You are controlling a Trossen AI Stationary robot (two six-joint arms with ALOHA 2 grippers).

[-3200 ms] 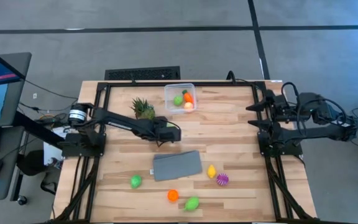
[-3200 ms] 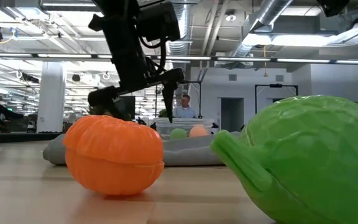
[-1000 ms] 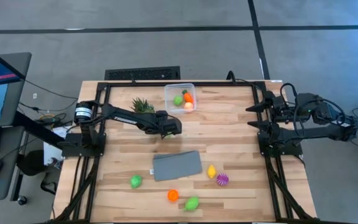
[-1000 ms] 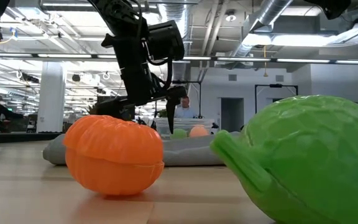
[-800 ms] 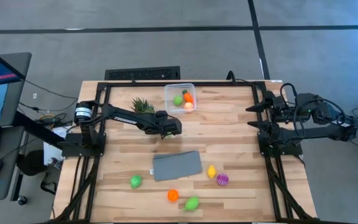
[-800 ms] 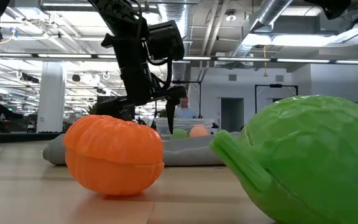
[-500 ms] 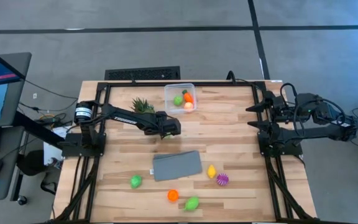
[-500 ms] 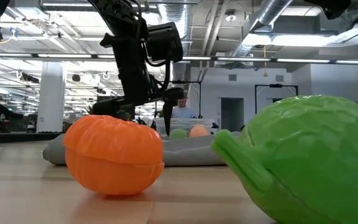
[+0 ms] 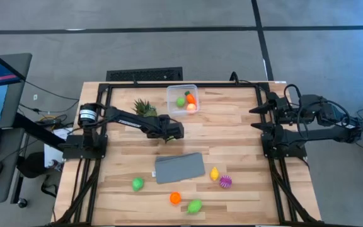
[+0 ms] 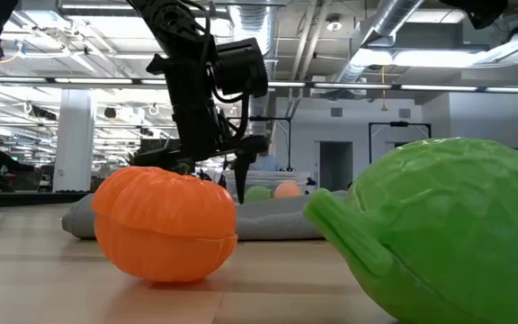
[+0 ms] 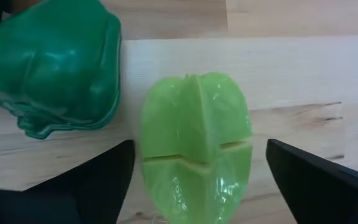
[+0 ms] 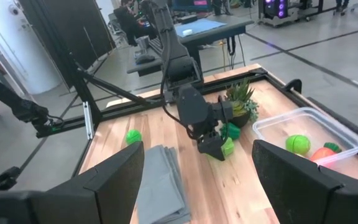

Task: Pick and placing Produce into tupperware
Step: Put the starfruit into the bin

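Since a second ago the left gripper (image 9: 167,135) has eased slightly toward the near side of the table and lowered, and its fingers have begun to narrow. It now sits over a ridged light-green toy fruit (image 11: 194,144), its two dark fingers (image 11: 309,177) straddling the fruit with a gap on either side, not yet clamped on it. A dark-green toy pepper (image 11: 53,70) lies just beside that fruit.

The clear plastic rectangular tupperware (image 9: 182,90) stands at the far edge of the pale wooden slatted table (image 9: 232,126), holding a green piece, an orange piece and a peach one. A spiky green potted plant (image 9: 144,108) stands near it. A flat grey cloth (image 9: 179,168) lies toward the near side, with a yellow toy (image 9: 214,173), a spiky purple ball (image 9: 225,181), an orange pumpkin-like toy (image 10: 164,224), a big green toy (image 10: 439,234) and another green piece (image 9: 137,183) around it.

The right gripper (image 9: 261,116) waits at the right edge, fingers apart, empty.

Beyond the table lies an open office with ceiling ducts and strip lights.
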